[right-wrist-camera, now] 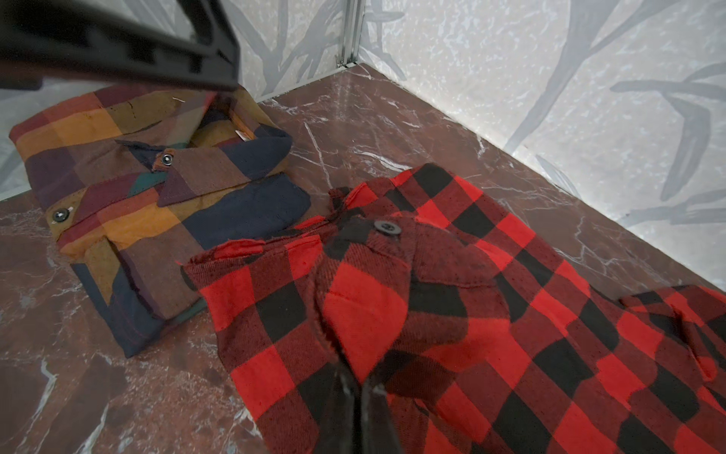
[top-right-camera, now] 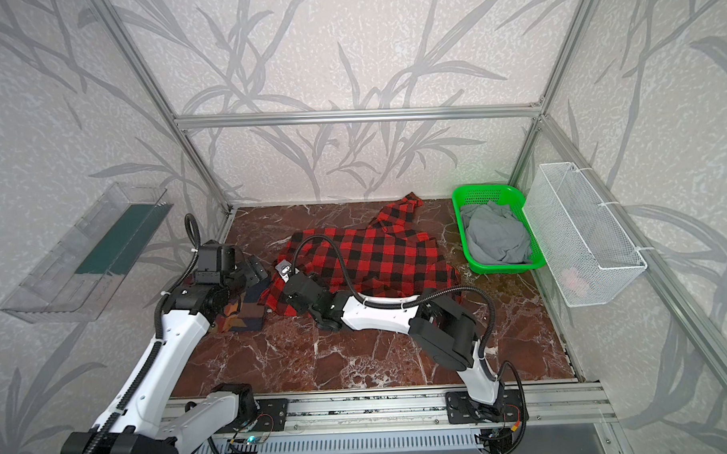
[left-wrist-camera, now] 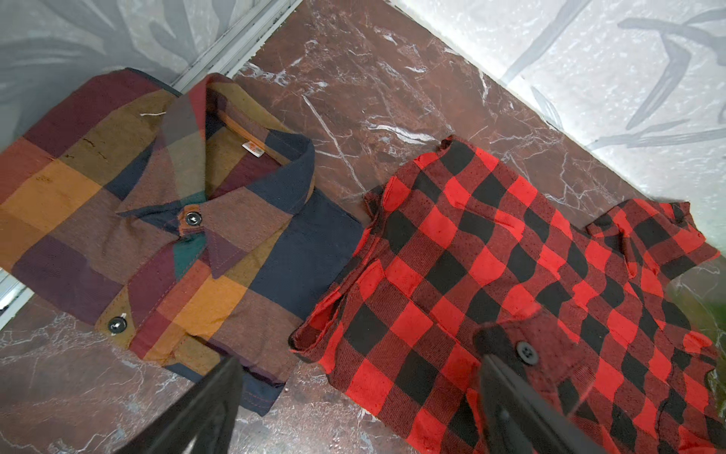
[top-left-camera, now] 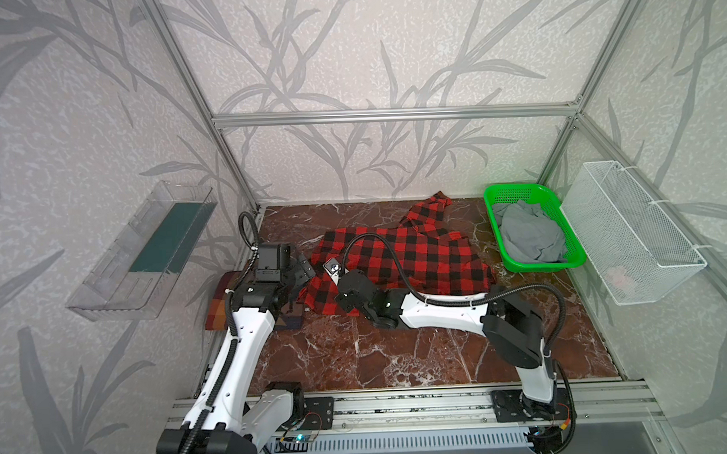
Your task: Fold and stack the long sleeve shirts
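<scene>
Right hand (right-wrist-camera: 359, 387) pressed together, pinching the red-and-black shirt (top-left-camera: 412, 251), rumpled at middle of bench (top-left-camera: 399, 351). Left hand (left-wrist-camera: 353, 393) spread wide above the gap between it and the folded plaid shirt (left-wrist-camera: 157, 220).

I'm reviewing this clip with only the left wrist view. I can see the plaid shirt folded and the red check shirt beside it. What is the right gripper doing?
Observer: The right gripper is shut. It seems to be pinching a raised fold of the red check shirt.
Operator: Is the red shirt's far side tidy?
Observer: No. In both top views one sleeve trails loose to the back edge of the table.
Operator: Is anything else out there?
Observer: A green basket holding a crumpled grey cloth stands at the table's back right.
</scene>
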Motion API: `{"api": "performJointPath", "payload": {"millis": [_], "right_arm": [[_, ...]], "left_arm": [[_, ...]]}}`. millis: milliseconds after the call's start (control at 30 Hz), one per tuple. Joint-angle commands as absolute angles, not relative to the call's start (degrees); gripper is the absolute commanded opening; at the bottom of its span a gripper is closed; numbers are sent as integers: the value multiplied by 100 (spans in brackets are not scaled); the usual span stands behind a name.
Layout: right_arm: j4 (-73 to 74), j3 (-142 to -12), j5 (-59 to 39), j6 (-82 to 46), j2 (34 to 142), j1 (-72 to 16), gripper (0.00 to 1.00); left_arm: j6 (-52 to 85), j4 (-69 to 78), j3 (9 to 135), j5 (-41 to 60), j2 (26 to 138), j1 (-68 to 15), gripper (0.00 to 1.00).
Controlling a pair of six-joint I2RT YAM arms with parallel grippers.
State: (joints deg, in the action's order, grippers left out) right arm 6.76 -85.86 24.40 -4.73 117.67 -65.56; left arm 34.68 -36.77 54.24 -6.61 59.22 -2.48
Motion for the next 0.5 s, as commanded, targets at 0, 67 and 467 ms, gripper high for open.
{"api": "performJointPath", "payload": {"millis": [0, 67, 467], "right_arm": [[410, -8919, 2506, -600, 12067, -6612, 0], [409, -9039, 2567, -479, 12228, -6668, 0], [503, -9231, 2821, -306, 12565, -6570, 0]], "left_arm": [[3551, -3639, 5309, -822, 5771, -202, 94], [3568, -3618, 5284, -826, 5751, -196, 94], [3586, -3599, 5257, -817, 5724, -192, 94]]}}
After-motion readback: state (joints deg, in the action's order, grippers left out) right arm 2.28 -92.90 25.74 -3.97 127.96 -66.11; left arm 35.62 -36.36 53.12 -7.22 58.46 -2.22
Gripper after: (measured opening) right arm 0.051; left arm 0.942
